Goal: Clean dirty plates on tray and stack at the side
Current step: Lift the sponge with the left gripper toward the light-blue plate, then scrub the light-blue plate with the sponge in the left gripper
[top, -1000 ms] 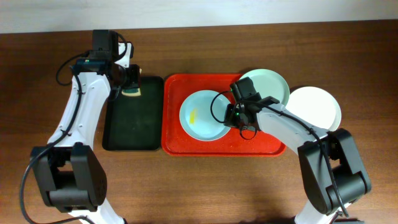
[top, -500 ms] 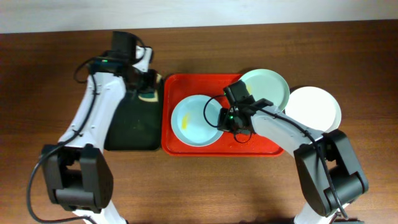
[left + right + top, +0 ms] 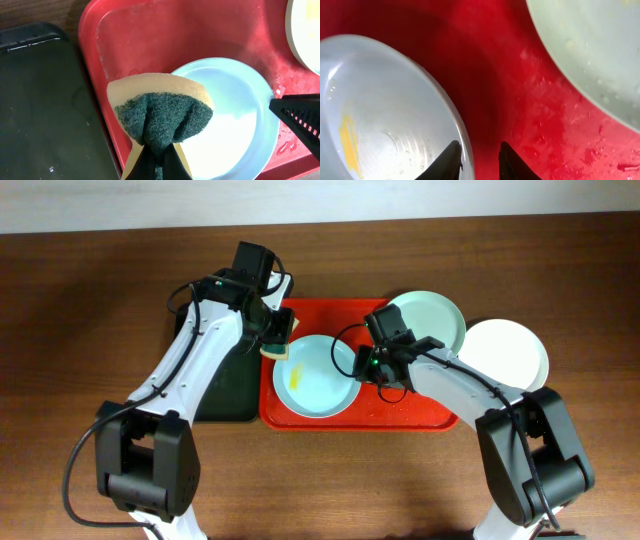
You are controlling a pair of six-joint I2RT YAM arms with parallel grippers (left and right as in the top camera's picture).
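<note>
- One wooden table carried everything.
- Two arms reached in over it, one from each side.
- One red tray lay at the middle of the table, its floor wet with droplets.
- One black tray lay against the red tray's left side, partly hidden under the left arm.
- There were three plates. The pale blue plate sat flat inside the red tray, towards its left. The mint green plate rested over the tray's far right corner. The white plate lay on the table just right of the tray, its edge meeting the green one.
- One yellow smear marked the blue plate's left half.
- One sponge, yellow with a dark green scouring face, was folded and pinched in the left gripper, just above the blue plate's far left rim.
- The right gripper was at the blue plate's right rim, jaws a little apart. One finger was on the rim, the other was outside it, and red tray showed between them.
</note>
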